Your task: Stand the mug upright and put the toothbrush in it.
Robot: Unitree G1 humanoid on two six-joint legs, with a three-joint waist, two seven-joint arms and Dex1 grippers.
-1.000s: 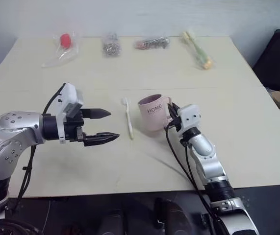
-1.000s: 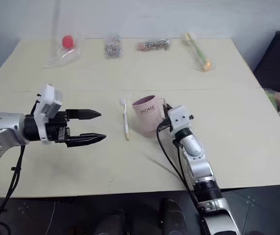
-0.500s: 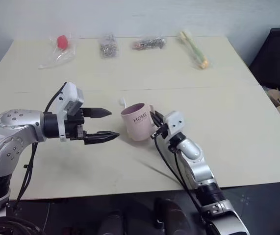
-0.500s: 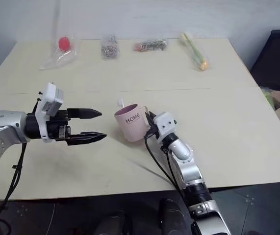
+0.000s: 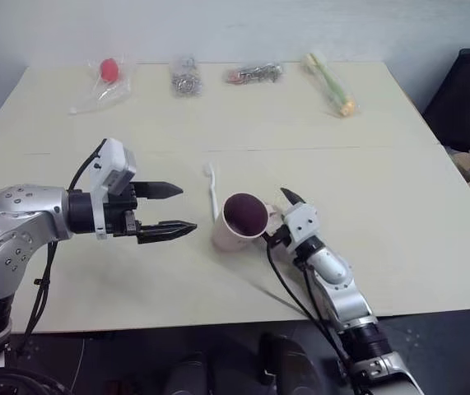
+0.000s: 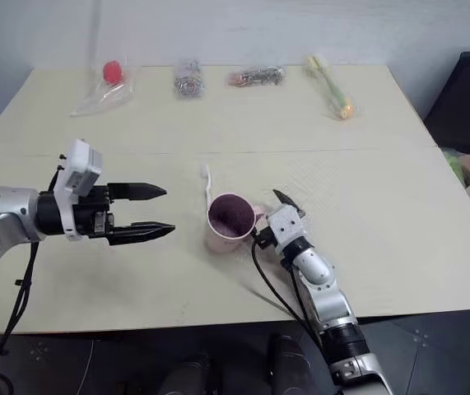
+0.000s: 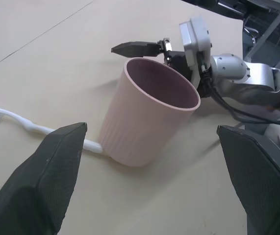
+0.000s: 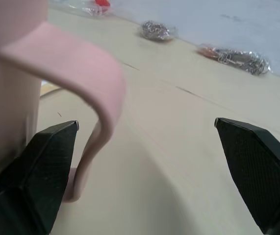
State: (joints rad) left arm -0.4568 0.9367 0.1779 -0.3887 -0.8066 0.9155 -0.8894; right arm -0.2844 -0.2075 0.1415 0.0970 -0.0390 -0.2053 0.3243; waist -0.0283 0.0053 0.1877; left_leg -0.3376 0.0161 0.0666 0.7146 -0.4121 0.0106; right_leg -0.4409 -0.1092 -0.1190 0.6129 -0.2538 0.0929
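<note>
So, left gripper (image 5: 170, 210) hovers w/ jaws wide, nothing held. Toothbrush (image 5: 212, 186) (slim, light, prob. slippery; pinch mid-handle) lies behind the mug (image 5: 239, 223), which looks tilted. Right gripper (image 5: 286, 216) gapes beside its handle. Left wrist view shows the brush running under the mug's base.

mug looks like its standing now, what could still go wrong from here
1. The right gripper is open but its fingers still bracket the handle of the mug; pulling back crookedly could hook it and tip the mug.
2. The toothbrush lies against the mug's base, partly hidden behind it, so the open left gripper may bump the mug while reaching for it.
</note>
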